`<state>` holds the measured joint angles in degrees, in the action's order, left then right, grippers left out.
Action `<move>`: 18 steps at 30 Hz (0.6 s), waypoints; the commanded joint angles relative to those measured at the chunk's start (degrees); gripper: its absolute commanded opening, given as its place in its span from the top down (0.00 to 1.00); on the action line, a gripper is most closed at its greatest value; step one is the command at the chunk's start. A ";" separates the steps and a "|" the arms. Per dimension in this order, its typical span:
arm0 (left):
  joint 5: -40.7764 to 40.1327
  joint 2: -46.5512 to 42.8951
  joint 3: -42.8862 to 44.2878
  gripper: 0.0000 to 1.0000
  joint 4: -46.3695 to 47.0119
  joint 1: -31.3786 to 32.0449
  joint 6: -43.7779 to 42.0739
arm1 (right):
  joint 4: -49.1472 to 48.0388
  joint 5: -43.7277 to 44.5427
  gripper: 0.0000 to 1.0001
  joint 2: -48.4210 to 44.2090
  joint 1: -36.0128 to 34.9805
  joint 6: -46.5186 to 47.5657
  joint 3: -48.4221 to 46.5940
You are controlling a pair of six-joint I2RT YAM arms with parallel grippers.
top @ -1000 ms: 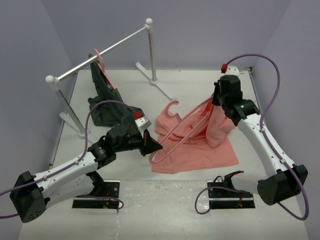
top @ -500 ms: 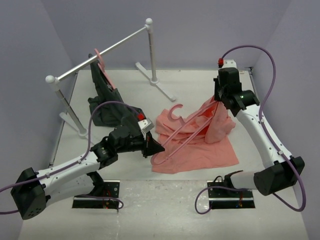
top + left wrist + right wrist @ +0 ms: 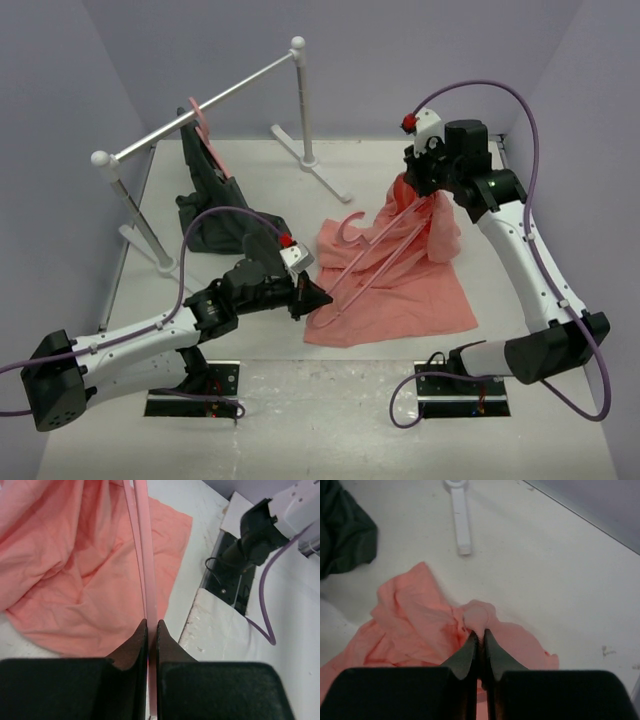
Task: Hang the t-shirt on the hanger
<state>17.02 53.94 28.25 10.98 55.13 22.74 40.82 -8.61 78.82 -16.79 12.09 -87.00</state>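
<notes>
A salmon-pink t-shirt (image 3: 400,290) lies crumpled right of the table's middle, its far side lifted. The thin pink hanger (image 3: 372,250) runs slantwise across it, hook (image 3: 347,226) pointing up-left. My left gripper (image 3: 318,298) is shut on the hanger's near-left corner; in the left wrist view the pink bar (image 3: 149,570) runs straight out from between the black fingers (image 3: 134,645). My right gripper (image 3: 418,185) is raised and shut on a bunched fold of the t-shirt (image 3: 479,616), with cloth (image 3: 420,630) hanging below it.
A white clothes rail (image 3: 215,100) crosses the back left on two posts, with foot bars (image 3: 318,168) on the table. On the rail hangs a second pink hanger (image 3: 205,128) wearing a dark grey garment (image 3: 212,200), which trails onto the table near my left arm.
My right gripper has lifted the shirt fold up and to the left, toward the back. My left gripper has slid a little right with the hanger, tilting it steeper.
</notes>
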 commanded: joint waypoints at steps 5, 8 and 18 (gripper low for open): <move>-15.68 -0.74 3.96 1.00 -2.37 0.86 -2.11 | 4.58 -14.55 1.00 -5.37 -1.49 3.90 3.38; -15.16 -0.59 5.24 1.00 -5.73 0.86 -2.97 | 1.53 -5.06 1.00 -7.81 -1.32 1.71 5.44; -11.32 -4.75 2.25 1.00 -2.91 0.86 -3.22 | 0.95 -1.61 0.94 -5.50 -1.23 -0.90 2.10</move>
<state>5.02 51.79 30.40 2.51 55.66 21.38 43.53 -10.00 72.35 -17.67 13.17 -82.17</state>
